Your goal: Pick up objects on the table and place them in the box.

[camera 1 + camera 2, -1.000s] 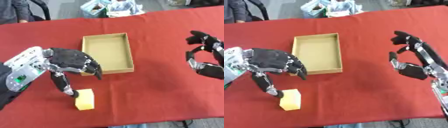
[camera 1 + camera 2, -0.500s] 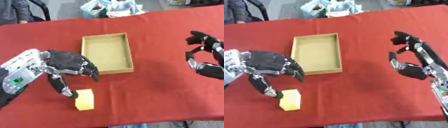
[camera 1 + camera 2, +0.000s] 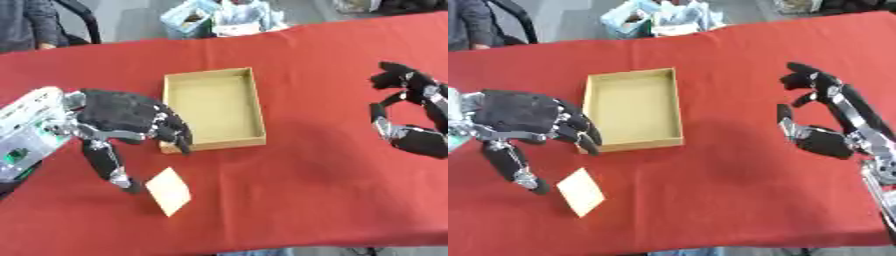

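Observation:
A pale yellow block [image 3: 169, 191] lies tilted on the red table, just below and left of the open cardboard box [image 3: 213, 108]. My left hand [image 3: 122, 120] hovers over the box's near left corner with its fingers spread and pointing down; its thumb tip reaches down beside the block's left edge. It holds nothing. The box looks empty inside. My right hand [image 3: 833, 122] hangs open at the right side of the table, fingers relaxed, well away from the box.
The red table [image 3: 297, 190] runs to the near edge at the bottom of the view. Beyond its far edge sit a light blue container and white items [image 3: 219, 17]. A person's sleeve shows at the top left corner.
The block now lies rotated and tipped, no longer squarely set. My left hand has shifted slightly, its thumb still next to the block. The right hand has not moved.

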